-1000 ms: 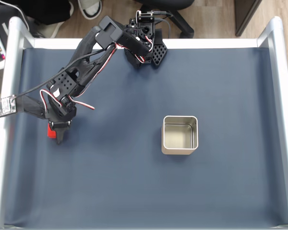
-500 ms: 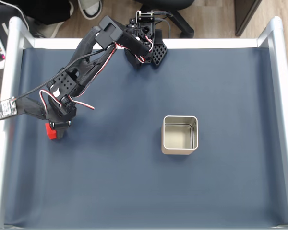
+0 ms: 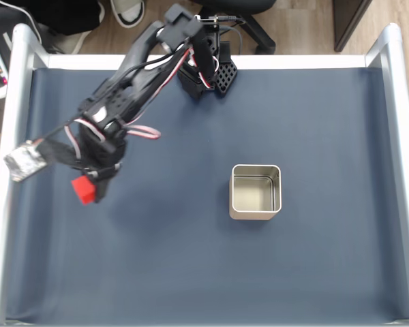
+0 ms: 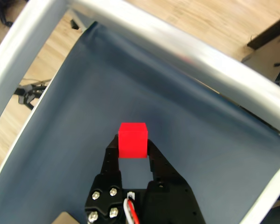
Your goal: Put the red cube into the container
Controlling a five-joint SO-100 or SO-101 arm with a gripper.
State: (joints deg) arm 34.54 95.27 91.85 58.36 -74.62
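My end effector (image 4: 132, 148) clamps the red cube (image 4: 132, 139) between both fingers, lifted off the desk (image 3: 191, 272) near its left edge in the fixed view. Container (image 3: 255, 192) sits well apart, right of centre.

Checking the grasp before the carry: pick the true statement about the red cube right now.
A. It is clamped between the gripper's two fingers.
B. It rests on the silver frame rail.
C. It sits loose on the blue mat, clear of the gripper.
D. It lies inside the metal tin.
A: in the wrist view the red cube sits pinched between the fingers of the gripper, while the fixed view shows the metal tin empty.
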